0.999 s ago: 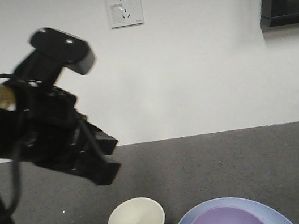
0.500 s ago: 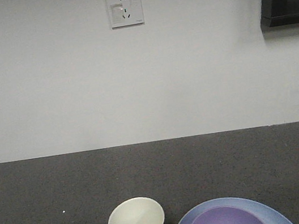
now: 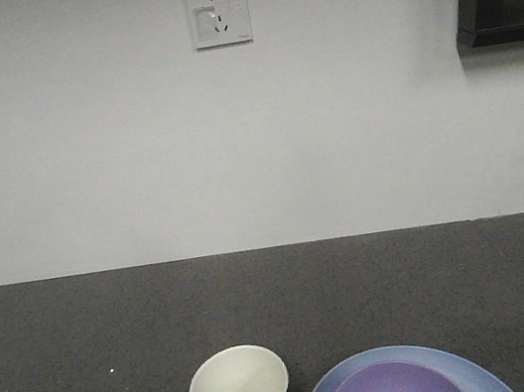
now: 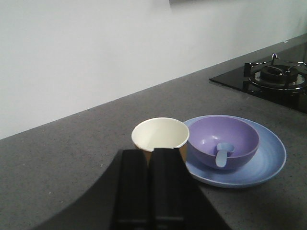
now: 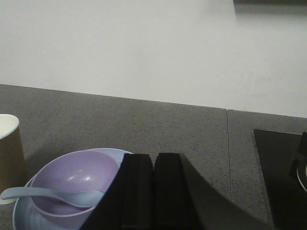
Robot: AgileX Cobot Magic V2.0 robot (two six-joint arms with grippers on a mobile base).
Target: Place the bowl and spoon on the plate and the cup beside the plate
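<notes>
A: Quick rundown. Where's the stuff?

B: Plate (image 4: 268,165) on the dark tabletop (image 4: 62,153). Bowl (image 4: 223,139) sits in the plate, upright, mouth up. Spoon (image 4: 221,154) lies in the bowl. Cup (image 4: 159,134) stands upright just beside the plate, on the side away from the hob (image 4: 276,76); whether they touch, can't tell.

A: Spoon's axis?

B: In the right wrist view the spoon (image 5: 43,195) lies roughly level; one end sticks out over the bowl (image 5: 72,179) rim toward the cup (image 5: 9,153), the other end's down in the bowl. Which end is the scoop I can't tell for sure.

A: Handling, if anything needs a nudge?

B: My guess: cup is paper, v. light, soft-walled, tips or crushes easily, so take it low on the wall w/ a gentle squeeze. Bowl and plate look smooth and stiff, prob. slippery; pinch the rim. Spoon: take the overhanging end.

A: Pincers?

B: Left pincer (image 4: 152,187) and right pincer (image 5: 153,191) both closed, fingers together, holding nothing. Both clear of the items.

A: Layout looks done, then.

B: Looks so to me.
</notes>
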